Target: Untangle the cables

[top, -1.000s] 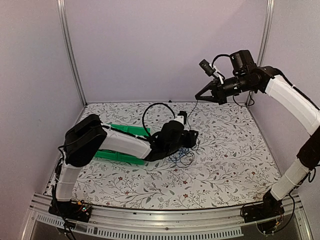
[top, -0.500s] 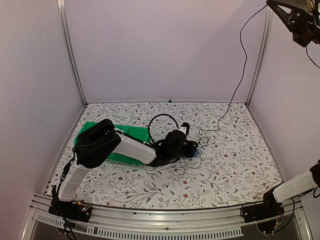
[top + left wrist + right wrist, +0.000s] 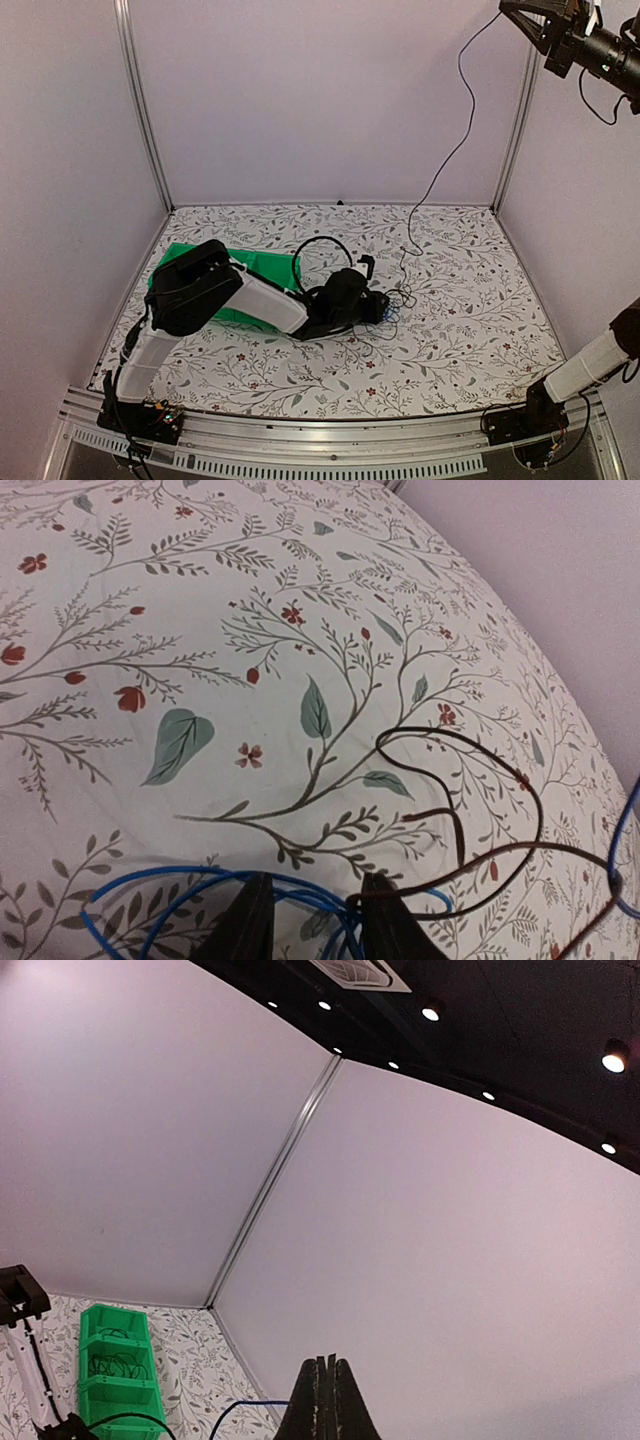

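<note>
The cables lie as a small snarl (image 3: 393, 302) of blue and black wires on the flowered table. My left gripper (image 3: 378, 306) rests low on the snarl. In the left wrist view its fingers (image 3: 312, 892) stand apart with blue wires (image 3: 150, 892) running between them, and black wire loops (image 3: 500, 780) lie just beyond. My right gripper (image 3: 508, 10) is raised to the top right, shut on a thin blue cable (image 3: 450, 150) that hangs down to the snarl. In the right wrist view the right gripper (image 3: 327, 1365) has its fingers pressed together.
A green bin (image 3: 262, 264) sits at the left behind my left arm; it also shows in the right wrist view (image 3: 115, 1360) with wires inside. A thick black arm hose (image 3: 318, 240) arcs above the left wrist. Walls and metal posts (image 3: 520, 110) close in the table.
My right gripper has risen from mid height to the top right, drawing the blue cable up out of the snarl. My left gripper has come down onto the snarl.
</note>
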Available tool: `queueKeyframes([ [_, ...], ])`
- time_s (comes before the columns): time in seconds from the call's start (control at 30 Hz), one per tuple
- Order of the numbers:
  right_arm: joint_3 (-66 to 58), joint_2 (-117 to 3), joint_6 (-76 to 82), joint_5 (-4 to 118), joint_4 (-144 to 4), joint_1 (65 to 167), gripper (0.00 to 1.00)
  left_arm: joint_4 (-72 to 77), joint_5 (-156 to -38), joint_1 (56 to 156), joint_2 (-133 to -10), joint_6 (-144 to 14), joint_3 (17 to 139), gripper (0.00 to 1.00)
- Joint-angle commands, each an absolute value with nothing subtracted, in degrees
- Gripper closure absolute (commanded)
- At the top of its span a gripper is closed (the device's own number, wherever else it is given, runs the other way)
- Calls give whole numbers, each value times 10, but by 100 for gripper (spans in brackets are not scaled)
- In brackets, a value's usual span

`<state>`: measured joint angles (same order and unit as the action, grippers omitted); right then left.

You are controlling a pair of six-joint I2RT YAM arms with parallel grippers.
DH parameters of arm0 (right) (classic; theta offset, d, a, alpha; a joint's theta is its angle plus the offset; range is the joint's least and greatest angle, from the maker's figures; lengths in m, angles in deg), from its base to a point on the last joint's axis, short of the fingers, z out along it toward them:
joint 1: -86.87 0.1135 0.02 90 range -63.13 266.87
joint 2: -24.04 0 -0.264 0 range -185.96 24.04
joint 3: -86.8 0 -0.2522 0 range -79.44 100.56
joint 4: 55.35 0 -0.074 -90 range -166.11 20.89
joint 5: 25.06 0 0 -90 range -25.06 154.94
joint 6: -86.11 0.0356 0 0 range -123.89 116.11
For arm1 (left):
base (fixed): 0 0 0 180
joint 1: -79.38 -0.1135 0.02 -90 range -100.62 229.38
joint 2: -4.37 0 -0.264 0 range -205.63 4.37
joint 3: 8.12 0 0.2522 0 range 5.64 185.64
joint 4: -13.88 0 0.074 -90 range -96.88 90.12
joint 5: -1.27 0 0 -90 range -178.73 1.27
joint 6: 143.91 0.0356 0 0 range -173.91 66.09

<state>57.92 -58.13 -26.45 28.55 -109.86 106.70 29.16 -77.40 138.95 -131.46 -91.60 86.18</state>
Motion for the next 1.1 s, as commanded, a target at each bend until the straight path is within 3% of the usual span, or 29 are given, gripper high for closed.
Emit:
queueKeyframes([
  [0.0, 662, -584, -299, 397, -1044, 1065, 100, 294, -787, 1389, -1294, -915, 842, 72],
  [0.17, 707, -593, -344, 461, -1011, 1066, 100, 289, -785, 1395, -1294, -912, 835, 71],
  [0.43, 570, -551, -350, 519, -1002, 1065, 100, 279, -776, 1401, -1279, -894, 828, 70],
  [0.63, 392, -507, -335, 490, -1000, 1065, 100, 283, -760, 1410, -1227, -848, 806, 47],
  [0.73, 307, -484, -330, 481, -987, 1066, 100, 277, -752, 1416, -1182, -828, 795, 41],
  [1.07, 135, -447, -311, 438, -950, 1065, 100, 234, -759, 1429, -1061, -818, 738, 31],
])
